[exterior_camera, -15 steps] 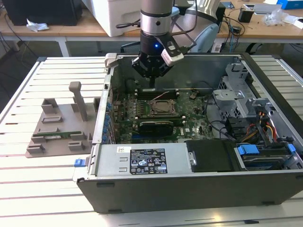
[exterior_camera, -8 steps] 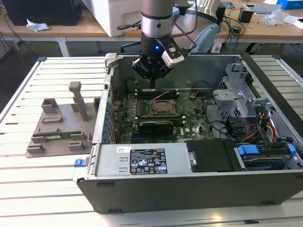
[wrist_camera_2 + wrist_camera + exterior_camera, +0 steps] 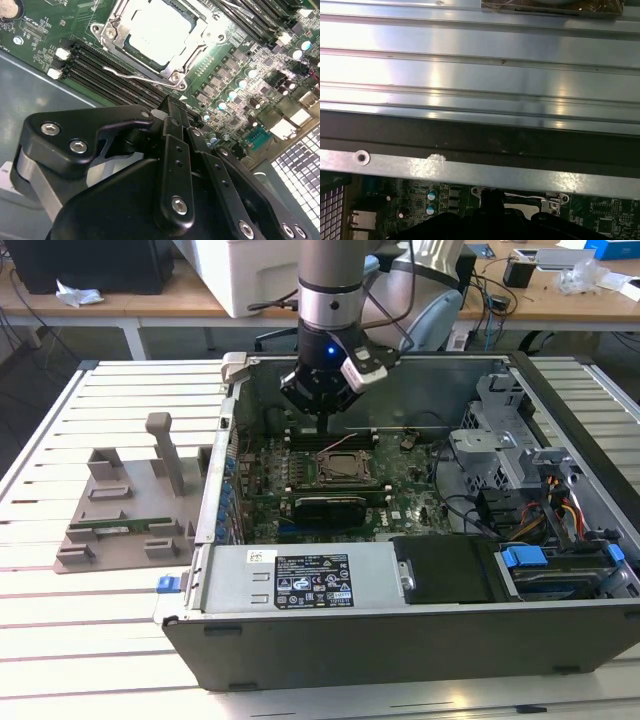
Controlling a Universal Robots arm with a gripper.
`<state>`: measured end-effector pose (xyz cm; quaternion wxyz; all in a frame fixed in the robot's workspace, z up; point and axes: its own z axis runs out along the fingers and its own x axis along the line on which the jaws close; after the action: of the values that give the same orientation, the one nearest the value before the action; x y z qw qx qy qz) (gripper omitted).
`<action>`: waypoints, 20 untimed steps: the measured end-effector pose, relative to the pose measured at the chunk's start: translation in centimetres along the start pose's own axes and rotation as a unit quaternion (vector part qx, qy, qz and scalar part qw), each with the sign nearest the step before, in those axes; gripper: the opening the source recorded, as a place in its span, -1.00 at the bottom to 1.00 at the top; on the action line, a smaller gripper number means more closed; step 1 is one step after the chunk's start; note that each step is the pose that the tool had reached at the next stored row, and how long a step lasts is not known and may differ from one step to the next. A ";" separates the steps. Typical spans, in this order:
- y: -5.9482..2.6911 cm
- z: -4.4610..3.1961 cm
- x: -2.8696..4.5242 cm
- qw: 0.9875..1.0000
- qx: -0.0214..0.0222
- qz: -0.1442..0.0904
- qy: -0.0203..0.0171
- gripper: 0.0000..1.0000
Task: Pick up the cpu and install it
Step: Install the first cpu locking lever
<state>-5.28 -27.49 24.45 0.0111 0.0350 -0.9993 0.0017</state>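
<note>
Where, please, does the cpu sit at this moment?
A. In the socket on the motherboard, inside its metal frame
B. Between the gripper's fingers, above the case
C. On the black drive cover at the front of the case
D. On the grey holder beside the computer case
A. In the second wrist view the cpu lies flat in the socket's metal frame on the motherboard, and the gripper stands apart from it, holding nothing.

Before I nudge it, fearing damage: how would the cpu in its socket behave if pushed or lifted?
The cpu looks flat and rigid, so probably stiff and unlikely to roll. Its shiny metal top may be slippery. Sitting inside the socket frame, it would likely resist sideways pushes.
</note>
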 end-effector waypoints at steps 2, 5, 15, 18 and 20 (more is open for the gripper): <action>0.00 0.31 -0.01 1.000 0.000 0.000 0.000 -0.79; 0.00 0.84 -0.02 1.000 0.000 0.000 0.000 -0.79; -0.02 1.73 -0.04 1.000 -0.024 -0.001 -0.002 -0.79; -0.26 1.91 -0.05 0.999 -0.034 -0.001 -0.002 -0.79; -0.43 2.04 -0.15 0.999 -0.035 -0.001 -0.002 -0.79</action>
<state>-5.14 -27.92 22.40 0.0098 0.0354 -0.9988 -0.0330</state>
